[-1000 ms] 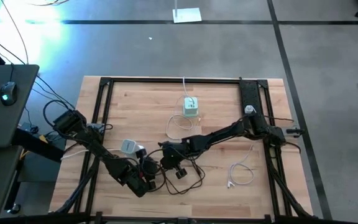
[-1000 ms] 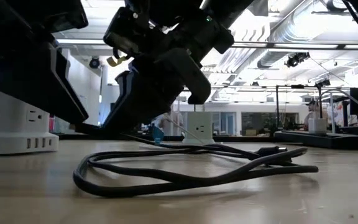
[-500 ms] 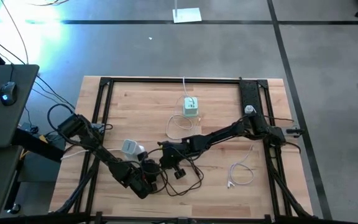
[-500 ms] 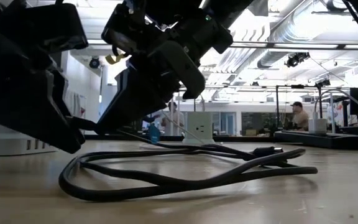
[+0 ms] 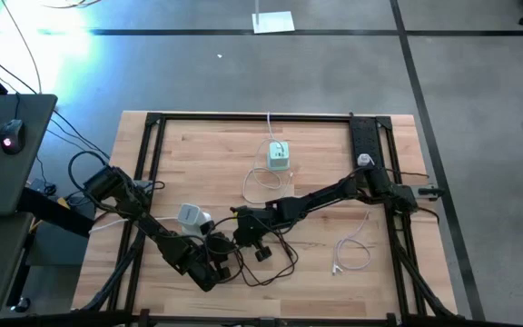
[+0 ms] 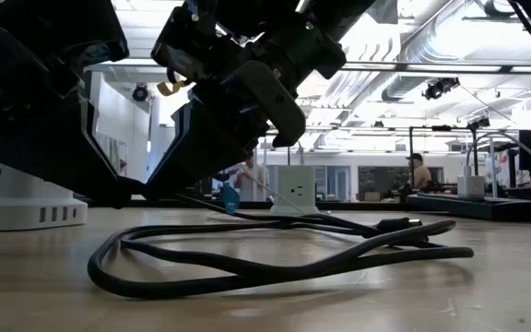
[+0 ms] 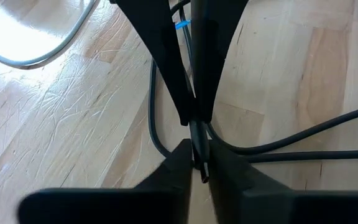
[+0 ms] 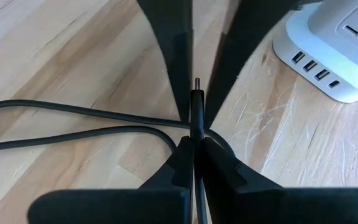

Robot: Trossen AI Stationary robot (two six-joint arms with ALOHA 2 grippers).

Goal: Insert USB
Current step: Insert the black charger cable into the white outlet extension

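Seen nearest in the low view only: a long black rubber cable [image 6: 284, 258] looped flat on the pale wooden table [image 6: 487, 295], its coil nearer the camera than the white plastic power strip [image 6: 26, 198] with a row of small ports along its base. Behind the cable in the same view, a second white outlet block [image 6: 293, 189] and, in the room beyond, two people, too small to tell more.

From the left wrist view alone: left gripper [image 7: 196, 140] clenched on the black cable, fingers [image 7: 166, 68] pinched together over the cord, more loops running off across the wood. From the right wrist view alone: right gripper [image 8: 194, 106] clenched on the cable's black plug end, its small metal tip showing between the fingers, long axis in line with the fingers, pointed past the power strip [image 8: 334, 56] rather than at its ports, well short of them.

From the high view only: left arm stretched low in from the middle of the left rail, left gripper [image 5: 218, 265] just nearer than the power strip [image 5: 191, 216]; right arm reached across from the far right rail, right gripper [image 5: 243, 229] just beside that strip. Farther on, a loose white cable [image 5: 352, 252] lay apart.
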